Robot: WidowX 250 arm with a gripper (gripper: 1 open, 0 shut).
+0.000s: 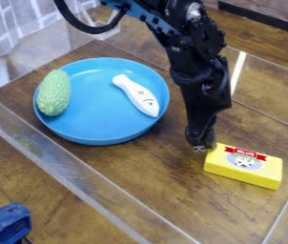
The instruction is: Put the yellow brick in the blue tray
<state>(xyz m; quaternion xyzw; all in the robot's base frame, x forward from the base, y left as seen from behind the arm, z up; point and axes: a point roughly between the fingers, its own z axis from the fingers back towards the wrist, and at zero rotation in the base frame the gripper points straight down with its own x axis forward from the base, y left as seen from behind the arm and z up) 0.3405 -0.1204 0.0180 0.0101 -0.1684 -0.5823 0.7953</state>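
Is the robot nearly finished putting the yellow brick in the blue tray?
Not yet! The tool is close to the yellow brick, but the brick lies on the table, outside the blue tray. It looks like gripping, lifting and placing it are all left.

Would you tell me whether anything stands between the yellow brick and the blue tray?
Nothing visible stands between the yellow brick and the blue tray on the tabletop; the gripper hangs just above that gap.
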